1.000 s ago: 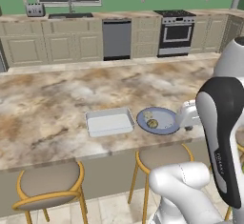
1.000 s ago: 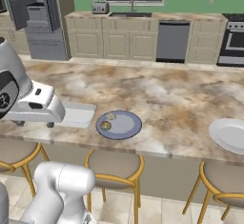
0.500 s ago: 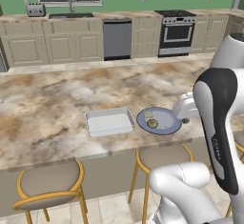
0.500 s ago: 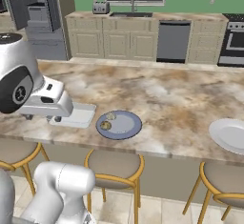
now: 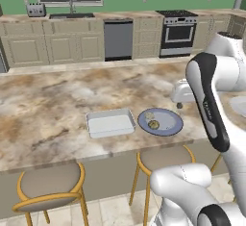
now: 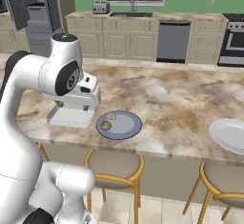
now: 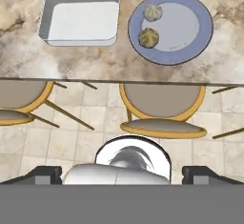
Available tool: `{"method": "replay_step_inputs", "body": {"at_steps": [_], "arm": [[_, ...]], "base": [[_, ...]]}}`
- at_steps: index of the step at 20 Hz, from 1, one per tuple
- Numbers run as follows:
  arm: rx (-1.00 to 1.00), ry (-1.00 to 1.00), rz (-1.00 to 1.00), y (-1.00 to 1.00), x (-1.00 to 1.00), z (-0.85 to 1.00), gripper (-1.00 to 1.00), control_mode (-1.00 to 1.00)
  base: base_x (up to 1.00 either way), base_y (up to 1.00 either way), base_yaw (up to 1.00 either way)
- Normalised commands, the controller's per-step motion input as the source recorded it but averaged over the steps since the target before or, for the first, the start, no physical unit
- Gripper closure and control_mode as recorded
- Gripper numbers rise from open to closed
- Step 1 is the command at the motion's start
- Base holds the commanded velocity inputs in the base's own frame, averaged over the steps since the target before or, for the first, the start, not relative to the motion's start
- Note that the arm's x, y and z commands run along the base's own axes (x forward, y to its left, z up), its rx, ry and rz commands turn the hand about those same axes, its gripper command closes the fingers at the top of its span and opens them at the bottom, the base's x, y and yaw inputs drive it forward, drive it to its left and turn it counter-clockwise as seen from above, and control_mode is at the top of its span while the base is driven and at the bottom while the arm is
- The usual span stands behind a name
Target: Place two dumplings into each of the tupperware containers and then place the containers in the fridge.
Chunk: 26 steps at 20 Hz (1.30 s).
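Since the earlier frame your arm swung up over the tabletop (image 5: 57, 105), pincer (image 7: 122, 173) wide open and empty, dumplings (image 7: 148, 37) on the plate (image 7: 190, 32) lying ahead.

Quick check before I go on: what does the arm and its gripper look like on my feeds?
The arm is glossy white with rounded, bulging segments and dark grey bands and caps at the joints. No cables can be made out, but faint markings can. The gripper has two small dark finger tips.
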Motion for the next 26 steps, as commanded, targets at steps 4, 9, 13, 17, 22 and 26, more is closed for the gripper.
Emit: {"method": "replay_step_inputs", "body": {"at_steps": [4, 9, 13, 17, 22, 26], "arm": [[-0.02, 0.05, 0.00, 0.00, 0.90, -0.72, -1.00, -1.00], [0.00, 0.12, 0.00, 0.08, 0.72, -0.62, -1.00, -1.00], [0.00, 0.05, 0.00, 0.00, 0.26, -0.54, -1.00, -1.00], [-0.05, -0.01, 0.00, 0.00, 0.37, -0.55, -1.00, -1.00], [0.00, 0.00, 0.00, 0.00, 0.42, -0.71, -1.00, -1.00], [0.00, 0.00, 0.00, -0.07, 0.44, -0.57, -1.00, -1.00]], "base": [[0.00, 0.00, 0.00], [0.00, 0.00, 0.00], [0.00, 0.00, 0.00], [0.00, 0.00, 0.00], [0.00, 0.00, 0.00], [0.00, 0.00, 0.00]]}}
